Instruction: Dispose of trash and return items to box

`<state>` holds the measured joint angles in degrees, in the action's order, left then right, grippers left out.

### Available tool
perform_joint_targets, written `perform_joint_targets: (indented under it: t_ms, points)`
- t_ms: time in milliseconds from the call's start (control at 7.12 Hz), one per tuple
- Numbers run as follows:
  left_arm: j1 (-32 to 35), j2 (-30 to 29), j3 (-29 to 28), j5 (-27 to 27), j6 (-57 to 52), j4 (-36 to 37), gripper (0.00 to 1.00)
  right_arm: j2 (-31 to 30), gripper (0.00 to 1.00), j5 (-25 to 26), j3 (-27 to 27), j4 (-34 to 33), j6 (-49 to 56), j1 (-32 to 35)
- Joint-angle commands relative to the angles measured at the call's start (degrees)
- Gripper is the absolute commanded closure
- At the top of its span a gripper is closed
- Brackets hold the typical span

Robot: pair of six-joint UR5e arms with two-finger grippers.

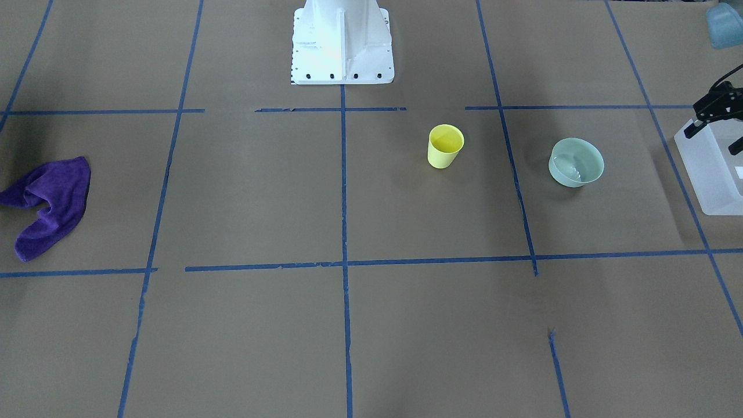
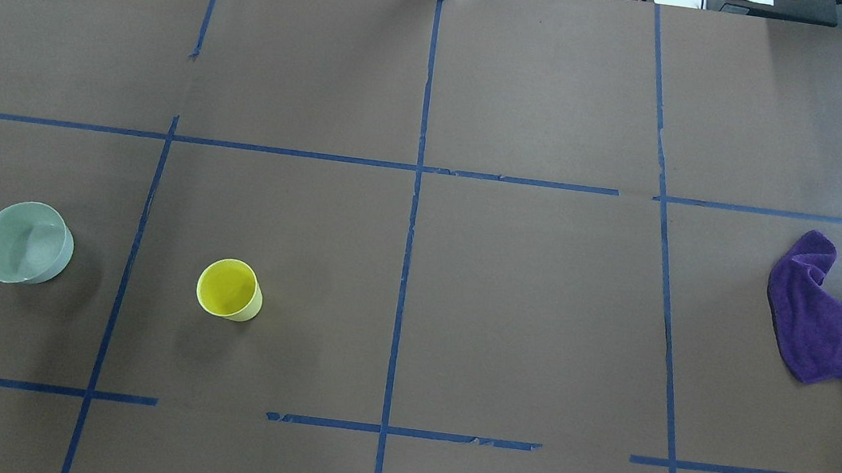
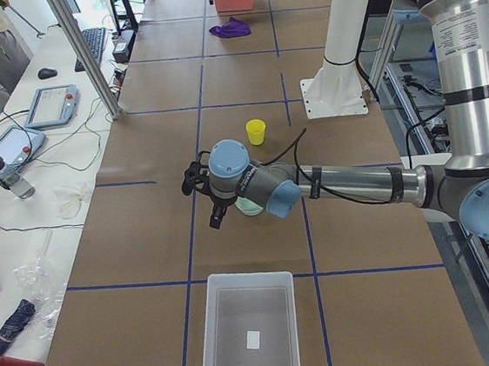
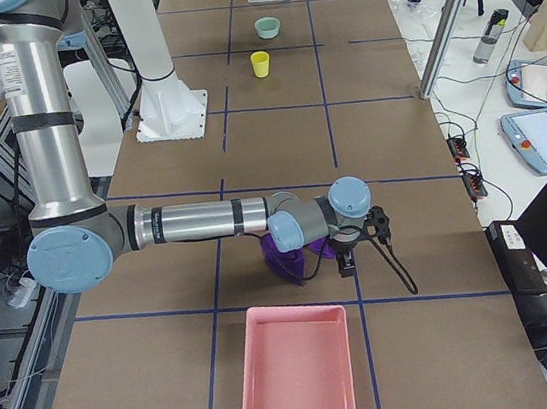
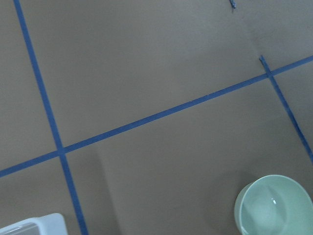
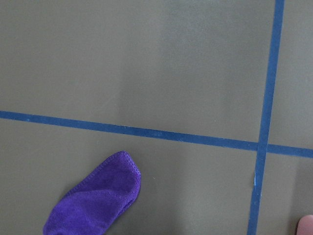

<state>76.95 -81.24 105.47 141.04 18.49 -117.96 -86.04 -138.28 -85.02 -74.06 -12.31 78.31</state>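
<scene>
Frosted box (image 3: 240,310) beyond overhead view's edge

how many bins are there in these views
2. A frosted white bin sits off to the robot's left, past the green bowl; a pink bin sits off to its right, past the purple cloth. Others could lie outside the views.

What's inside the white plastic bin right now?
The bin shows only a small white rectangle on its floor; cup and bowl stand outside. Its near end is out of frame.
</scene>
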Motion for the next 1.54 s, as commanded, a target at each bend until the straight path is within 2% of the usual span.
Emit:
perform_joint_targets:
  t_ms: [0,140,281,562,702,843,983,1404]
  points:
    - [-10.09,-0.23,7.15,-7.29,18.13,-0.25,0.00,-0.01,0.00,-0.06,-0.14,0.06,-0.08,-0.97]
    - [-18.51,-1.02,11.20,-12.32,31.21,-0.17,0.00,-0.27,0.00,-0.06,0.20,1.71,-0.16,-1.05]
    - [-25.82,-4.59,12.81,-15.07,41.61,-0.17,0.00,-0.36,0.00,-0.15,1.34,3.82,-0.25,-1.05]
    - [-44.96,-11.00,13.97,-35.56,59.21,1.58,0.00,-0.36,0.00,-0.15,1.96,4.45,-0.43,-1.05]
    - [-46.70,-16.44,14.14,-36.36,59.99,11.07,0.00,-0.36,0.00,-0.15,2.05,4.45,-0.34,-1.14]
    - [-48.20,-23.46,14.23,-36.63,60.00,23.87,0.02,-0.19,0.00,-0.15,2.75,4.54,-0.34,-1.23]
    - [-49.61,-25.18,14.58,-39.15,59.74,28.53,0.04,-0.18,0.00,-0.15,2.76,4.54,-0.34,-1.23]
    - [-50.06,-25.20,12.57,-40.41,58.42,28.66,0.06,0.17,0.00,-0.15,3.64,4.54,-0.34,-1.41]
